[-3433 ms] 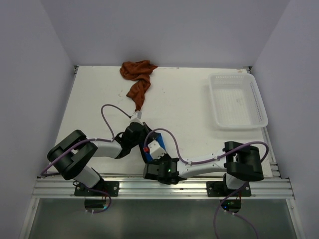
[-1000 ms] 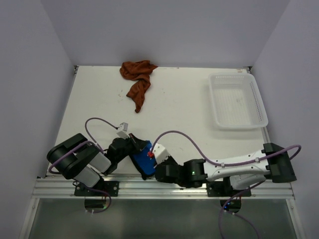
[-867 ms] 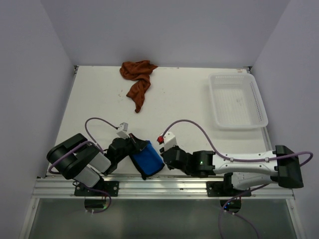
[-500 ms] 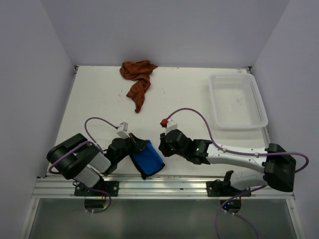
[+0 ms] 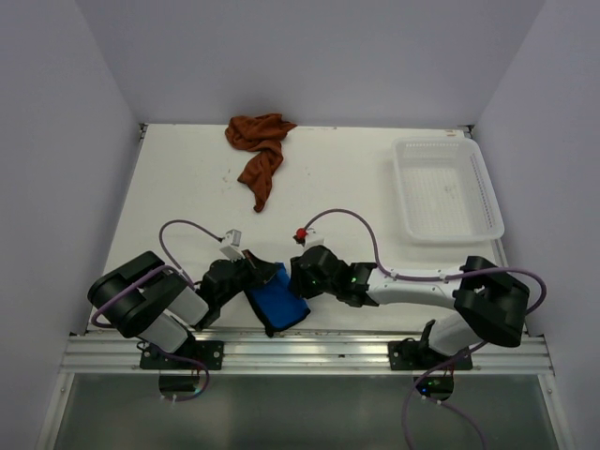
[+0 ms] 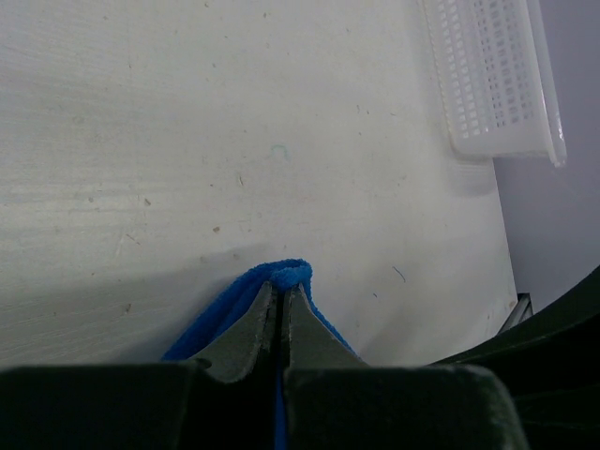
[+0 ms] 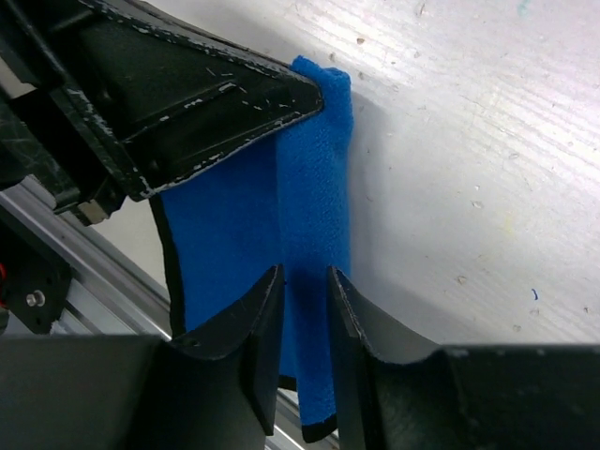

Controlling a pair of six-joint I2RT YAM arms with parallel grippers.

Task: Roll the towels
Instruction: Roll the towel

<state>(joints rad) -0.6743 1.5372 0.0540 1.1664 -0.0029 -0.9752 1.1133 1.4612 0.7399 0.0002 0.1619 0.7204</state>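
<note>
The bright blue towel (image 5: 279,300) lies folded near the table's front edge, between the two arms. My left gripper (image 5: 265,279) is shut on its upper fold (image 6: 287,274), with the jaws pressed together on the cloth. My right gripper (image 5: 296,277) is just right of it; in the right wrist view its jaws (image 7: 304,275) stand a narrow gap apart over the blue cloth (image 7: 314,178), and the left gripper's fingers (image 7: 211,108) show pinching the top edge. The rust-brown towel (image 5: 260,155) lies crumpled at the far edge, away from both grippers.
A white mesh basket (image 5: 446,189) stands at the back right, and it also shows in the left wrist view (image 6: 492,84). The aluminium rail (image 5: 309,352) runs along the front edge just below the blue towel. Purple cables loop over both arms.
My right arm has swung from the front edge out and back left, bringing its gripper onto the blue towel's right side. My left gripper has kept its hold on the towel.
</note>
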